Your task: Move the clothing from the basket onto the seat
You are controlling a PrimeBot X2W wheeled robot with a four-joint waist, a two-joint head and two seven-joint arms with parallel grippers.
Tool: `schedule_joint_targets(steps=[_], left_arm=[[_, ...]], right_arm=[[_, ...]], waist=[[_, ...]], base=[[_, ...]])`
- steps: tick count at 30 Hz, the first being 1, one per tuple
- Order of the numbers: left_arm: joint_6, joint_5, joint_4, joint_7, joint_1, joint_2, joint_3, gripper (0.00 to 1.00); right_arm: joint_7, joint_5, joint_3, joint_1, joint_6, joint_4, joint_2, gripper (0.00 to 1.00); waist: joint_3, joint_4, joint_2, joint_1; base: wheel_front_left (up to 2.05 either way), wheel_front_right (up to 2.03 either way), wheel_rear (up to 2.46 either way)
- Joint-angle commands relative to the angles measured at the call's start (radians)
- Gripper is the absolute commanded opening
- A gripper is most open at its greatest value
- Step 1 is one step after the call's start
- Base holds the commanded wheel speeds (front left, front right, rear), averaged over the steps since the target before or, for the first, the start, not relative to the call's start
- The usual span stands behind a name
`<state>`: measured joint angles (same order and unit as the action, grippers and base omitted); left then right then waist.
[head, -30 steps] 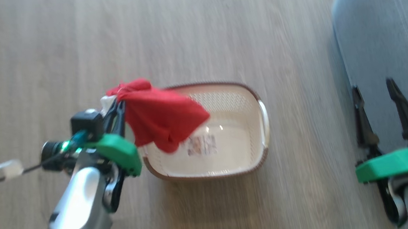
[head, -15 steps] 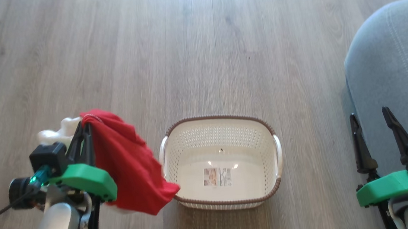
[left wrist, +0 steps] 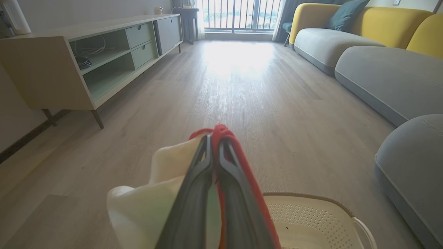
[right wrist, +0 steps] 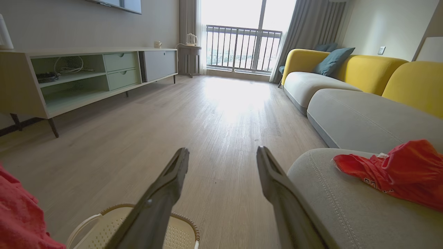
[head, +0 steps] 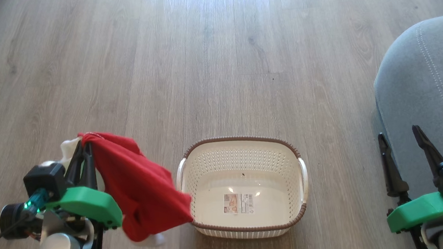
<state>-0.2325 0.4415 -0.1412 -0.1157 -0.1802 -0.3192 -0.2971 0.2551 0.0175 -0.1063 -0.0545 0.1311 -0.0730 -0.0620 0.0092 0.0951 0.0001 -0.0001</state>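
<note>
Here left jaws clamp the clothing (head: 142,193) beside the basket (head: 232,156); right jaws stand apart.

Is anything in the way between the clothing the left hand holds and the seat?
The basket stands on the floor between the clothing and the seat, and the open right hand hovers at the seat's near edge.

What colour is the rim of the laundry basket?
Brown, with a woven look, on a cream basket; clearest in the head view.
</note>
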Motion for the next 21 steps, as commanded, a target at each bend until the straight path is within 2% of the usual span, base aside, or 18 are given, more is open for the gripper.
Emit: schedule_joint_targets(steps=[1, 7, 17, 18, 21], left_arm=[[-0.009, -0.002, 0.054, 0.004, -0.044, -0.033, 0.040, 0.00], [-0.003, -0.010, 0.107, 0.031, -0.061, -0.023, 0.004, 0.00], [0.045, -0.036, 0.165, 0.077, -0.147, 0.026, -0.108, 0.00], [0.045, -0.036, 0.165, 0.077, -0.147, 0.026, -0.108, 0.00], [0.062, -0.043, 0.165, 0.089, -0.172, 0.044, -0.144, 0.00]], right_arm=[[0.007, -0.001, 0.026, 0.018, 0.000, 0.028, -0.020, 1.00], [0.007, -0.010, 0.085, 0.045, 0.000, 0.032, -0.038, 1.00], [-0.001, 0.023, 0.421, 0.226, 0.000, -0.026, -0.061, 1.00], [-0.001, 0.023, 0.421, 0.226, 0.000, -0.026, -0.061, 1.00], [-0.014, 0.065, 0.538, 0.290, 0.000, -0.062, -0.058, 1.00]], waist=[[0.001, 0.002, -0.0001, 0.0001], [0.010, 0.015, -0.0001, 0.0001], [0.019, 0.058, -0.0001, 0.0001], [0.019, 0.058, -0.0001, 0.0001], [0.021, 0.078, -0.0001, 0.0001]], base=[[0.00, 0.00, 0.00], [0.00, 0.00, 0.00], [0.00, 0.00, 0.00], [0.00, 0.00, 0.00], [0.00, 0.00, 0.00]])
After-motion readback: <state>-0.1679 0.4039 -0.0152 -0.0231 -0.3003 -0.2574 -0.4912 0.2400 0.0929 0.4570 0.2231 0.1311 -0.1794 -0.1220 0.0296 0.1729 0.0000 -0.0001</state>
